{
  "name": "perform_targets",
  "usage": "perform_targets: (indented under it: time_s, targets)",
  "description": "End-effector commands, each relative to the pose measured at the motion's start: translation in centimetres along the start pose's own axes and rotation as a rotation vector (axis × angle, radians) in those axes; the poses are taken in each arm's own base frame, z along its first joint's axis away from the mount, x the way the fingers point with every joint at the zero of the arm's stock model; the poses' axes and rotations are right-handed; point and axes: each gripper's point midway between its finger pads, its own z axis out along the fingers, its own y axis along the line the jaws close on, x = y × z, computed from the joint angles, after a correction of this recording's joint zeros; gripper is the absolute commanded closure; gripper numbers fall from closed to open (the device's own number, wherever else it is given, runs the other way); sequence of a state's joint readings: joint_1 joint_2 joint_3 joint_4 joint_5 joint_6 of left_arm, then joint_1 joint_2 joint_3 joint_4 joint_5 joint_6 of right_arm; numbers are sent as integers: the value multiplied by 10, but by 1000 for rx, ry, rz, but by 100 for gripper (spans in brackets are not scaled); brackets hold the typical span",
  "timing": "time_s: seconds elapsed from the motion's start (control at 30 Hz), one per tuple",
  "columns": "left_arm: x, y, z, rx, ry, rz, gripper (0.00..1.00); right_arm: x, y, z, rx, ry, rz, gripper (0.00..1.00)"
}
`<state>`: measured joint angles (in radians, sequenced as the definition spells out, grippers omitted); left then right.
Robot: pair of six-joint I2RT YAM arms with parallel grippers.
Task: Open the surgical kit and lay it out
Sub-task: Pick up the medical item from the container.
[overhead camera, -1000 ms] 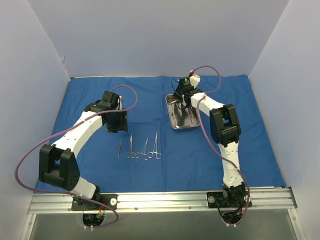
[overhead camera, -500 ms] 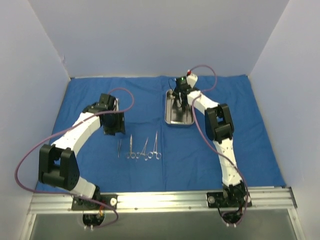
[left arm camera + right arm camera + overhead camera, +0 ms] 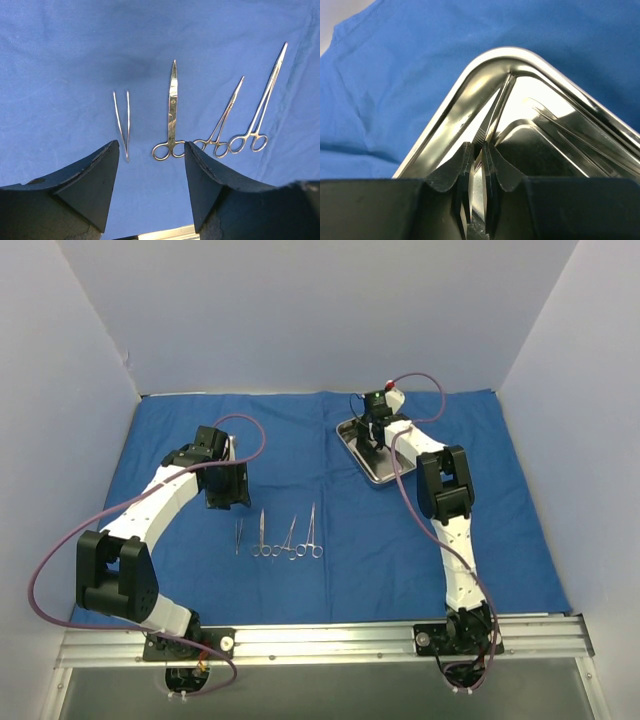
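Reading near to far: the row of instruments (image 3: 172,105) lies handles toward me on the blue wrap (image 3: 500,520). My left end effector (image 3: 151,147) hangs above it, partly open and empty. Farther off, my right end effector (image 3: 476,147) pinches a slim silver instrument (image 3: 495,107) in the steel tray (image 3: 470,75) corner, shaft pointing away, walls crowding the lift.

One tray (image 3: 382,468), one tweezers (image 3: 125,147), three ring-handled instruments (image 3: 173,105)

White arms (image 3: 165,495) — black joints (image 3: 118,575), purple cables (image 3: 420,377)
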<state>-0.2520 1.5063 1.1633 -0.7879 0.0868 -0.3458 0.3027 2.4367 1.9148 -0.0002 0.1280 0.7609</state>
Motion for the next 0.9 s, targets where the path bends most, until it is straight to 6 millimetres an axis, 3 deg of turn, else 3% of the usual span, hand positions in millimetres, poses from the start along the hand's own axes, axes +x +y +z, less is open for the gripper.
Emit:
perform_targets:
  time_s: [0.0, 0.23, 0.47, 0.63, 0.87]
  targets:
    - [-24, -11, -20, 51, -103, 9, 36, 50, -60, -11, 139, 199, -138, 99]
    - [-25, -10, -25, 42, -119, 0, 36, 25, -31, -35, -8, 140, -93, 100]
    - [-33, -17, -37, 68, -155, -8, 38, -18, 3, -82, -108, 62, -52, 100]
    - [-33, -17, -47, 68, -164, -6, 38, -18, -6, -104, -78, 82, -74, 100]
    - [-30, -23, -41, 93, -151, -20, 39, -16, -8, -94, -66, 97, -144, 100]
